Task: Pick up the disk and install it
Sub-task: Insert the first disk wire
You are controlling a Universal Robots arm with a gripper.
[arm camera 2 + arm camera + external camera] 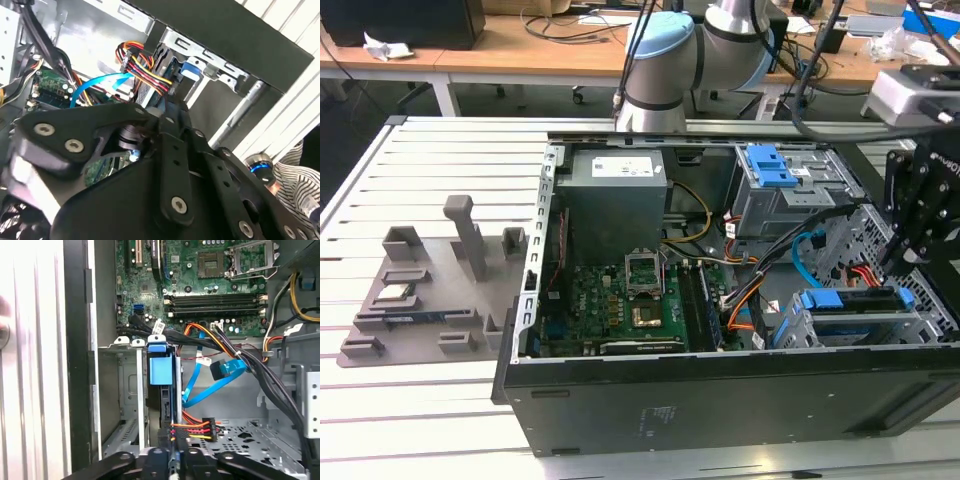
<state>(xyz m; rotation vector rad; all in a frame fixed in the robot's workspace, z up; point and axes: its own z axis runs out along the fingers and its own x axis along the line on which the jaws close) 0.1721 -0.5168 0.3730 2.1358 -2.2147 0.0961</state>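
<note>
The black jaws (910, 255) are hanging just above the drive cage; whether they are spread or pinching, I cannot tell. Below them, the silver metal disk in its bright blue plastic bracket (850, 300) is sitting edge-up in the grey steel drive cage (865, 325). The red-yellow-black power cable (197, 429) is crowding the slot and could snag, leaving the disk half-seated.

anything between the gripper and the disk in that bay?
Yes, the power cable. In the first wrist view the gripper sits right at the end of the disk, which stands on edge in the drive cage. The orange-yellow-red power cable plugs in at that same end, close beside the gripper.
</note>
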